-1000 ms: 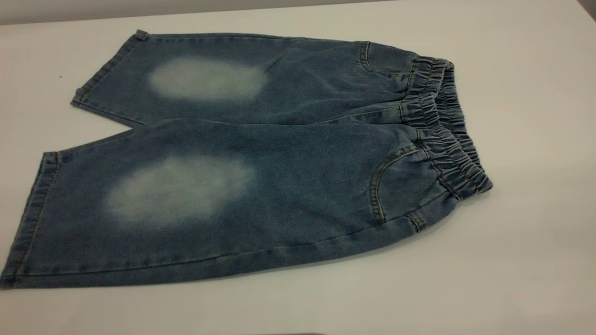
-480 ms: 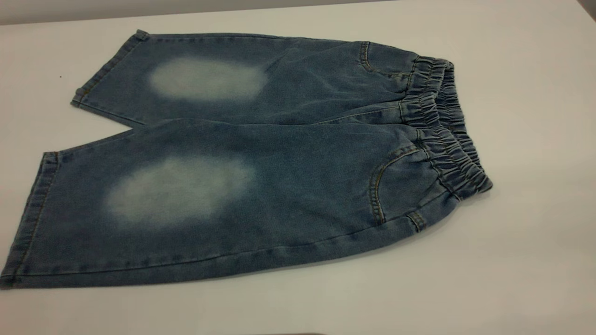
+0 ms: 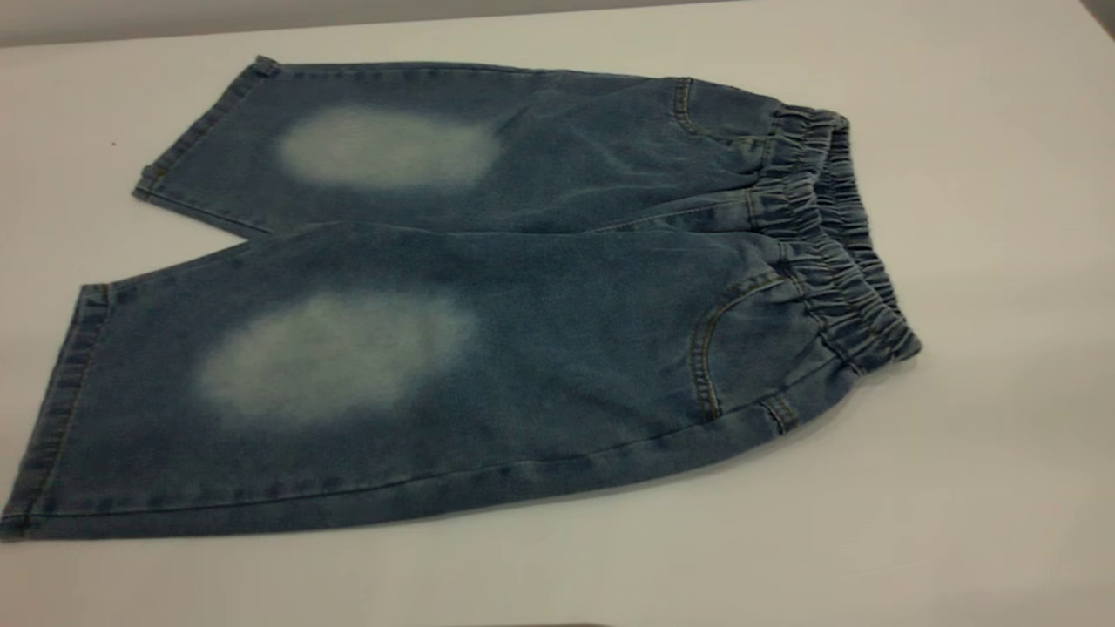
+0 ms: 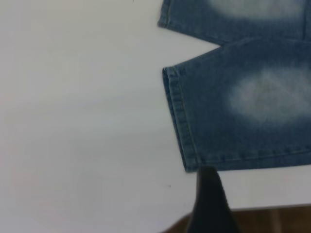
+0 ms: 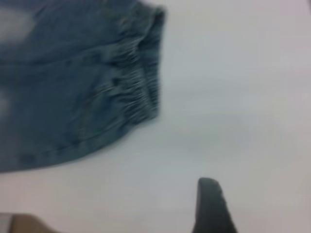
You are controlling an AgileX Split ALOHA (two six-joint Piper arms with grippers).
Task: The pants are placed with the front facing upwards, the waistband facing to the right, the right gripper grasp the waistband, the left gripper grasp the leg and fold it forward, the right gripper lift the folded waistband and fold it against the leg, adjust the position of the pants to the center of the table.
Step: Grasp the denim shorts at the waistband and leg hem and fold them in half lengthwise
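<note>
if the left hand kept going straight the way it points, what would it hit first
Probably the near leg's hem corner of the pants, just ahead of the one visible finger; its height above the table is unclear.

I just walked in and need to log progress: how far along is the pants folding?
Only the setup looks done: the pants lie flat and unfolded on the table, front up, waistband to the right. Nothing is in hand; one gripper finger shows at the edge of each wrist view, off the denim. Both grasps, both folds and the centring are left.

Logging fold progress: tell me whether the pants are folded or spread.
Spread. The pants lie flat on the table, both legs side by side, waistband unfolded.
</note>
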